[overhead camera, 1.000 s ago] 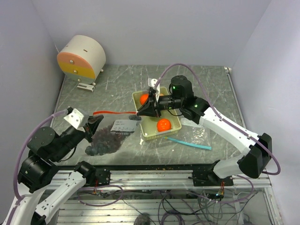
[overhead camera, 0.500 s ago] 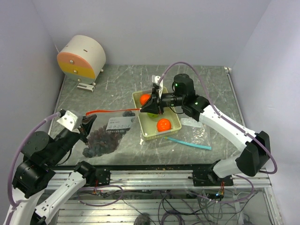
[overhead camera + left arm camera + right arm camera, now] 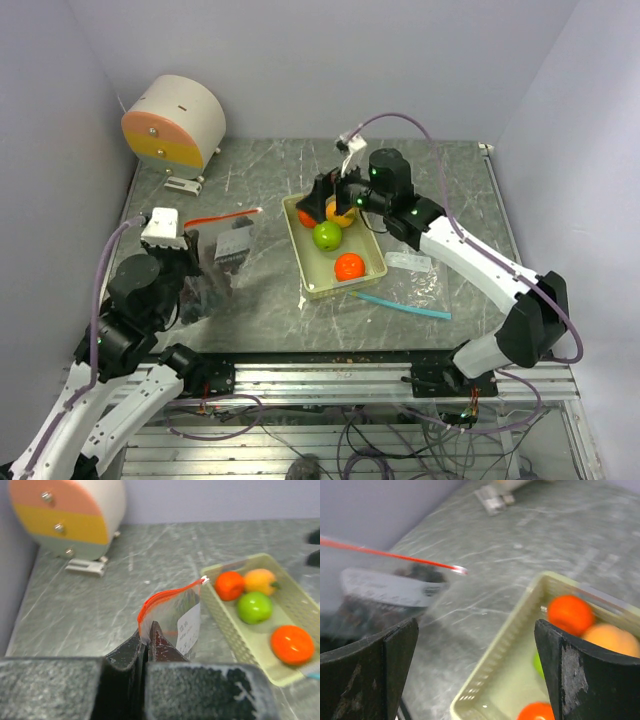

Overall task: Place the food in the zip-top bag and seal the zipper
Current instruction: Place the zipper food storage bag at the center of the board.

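- Your right tool (image 3: pixel 335 193) has just let go of the bag's mouth. A moment ago it was pinched on the red strip; now its fingers stand wide apart with nothing between them, and it has drawn back over the far end of the basket (image 3: pixel 298 250)
- Your left tool (image 3: pixel 149 631) stays together, clamped on the bag (image 3: pixel 175 615) at its near corner, just under the zipper (image 3: pixel 167 591). It alone holds the bag now
- With that pull gone, the bag has swung away to the left side of the counter (image 3: pixel 265 300), well apart from the basket. The zipper no longer reaches the basket
- The grapes (image 3: pixel 418 572) show dark inside the bag, behind its white label (image 3: pixel 189 627)
- The fruits (image 3: pixel 254 607), two orange, one yellow-orange and one green, all lie in the basket, none in the bag yet
- The freed right tool looks set to pick one of the far fruits beneath it
- The mouth is held on one side only and shows just a narrow gap from the left wrist, so expect it to sag. You will likely need it turned toward the basket before a fruit can drop in
- Sealing is still well off
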`<action>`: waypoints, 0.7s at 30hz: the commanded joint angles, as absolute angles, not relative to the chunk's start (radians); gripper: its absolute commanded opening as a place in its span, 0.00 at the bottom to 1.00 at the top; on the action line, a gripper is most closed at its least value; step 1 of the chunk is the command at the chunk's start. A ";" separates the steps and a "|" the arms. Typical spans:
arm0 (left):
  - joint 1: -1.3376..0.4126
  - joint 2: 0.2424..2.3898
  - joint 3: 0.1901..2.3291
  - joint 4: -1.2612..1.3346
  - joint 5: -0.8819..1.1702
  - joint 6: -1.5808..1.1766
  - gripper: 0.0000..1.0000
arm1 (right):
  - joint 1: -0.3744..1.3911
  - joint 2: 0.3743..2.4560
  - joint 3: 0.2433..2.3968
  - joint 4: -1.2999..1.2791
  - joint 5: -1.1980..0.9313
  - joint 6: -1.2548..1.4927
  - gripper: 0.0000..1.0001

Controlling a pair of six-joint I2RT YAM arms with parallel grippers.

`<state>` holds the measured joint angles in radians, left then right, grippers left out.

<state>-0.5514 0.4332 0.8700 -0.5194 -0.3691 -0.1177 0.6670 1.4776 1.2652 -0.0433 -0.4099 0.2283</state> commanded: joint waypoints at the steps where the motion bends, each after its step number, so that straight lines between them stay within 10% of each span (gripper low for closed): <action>1: -0.549 0.466 0.864 -0.366 -0.739 -0.216 0.07 | 0.600 1.504 1.320 -0.232 0.123 0.382 1.00; 8: -0.549 0.502 0.748 -0.332 -0.853 -0.413 0.10 | 0.359 1.530 1.213 -0.425 0.317 0.618 1.00; 16: -0.549 0.558 0.731 -0.320 -0.717 -0.465 0.95 | 0.316 1.552 1.205 -0.623 0.506 0.738 1.00; 21: -0.548 0.540 0.757 -0.302 -0.626 -0.413 0.99 | 0.315 1.498 1.164 -0.685 0.551 0.774 1.00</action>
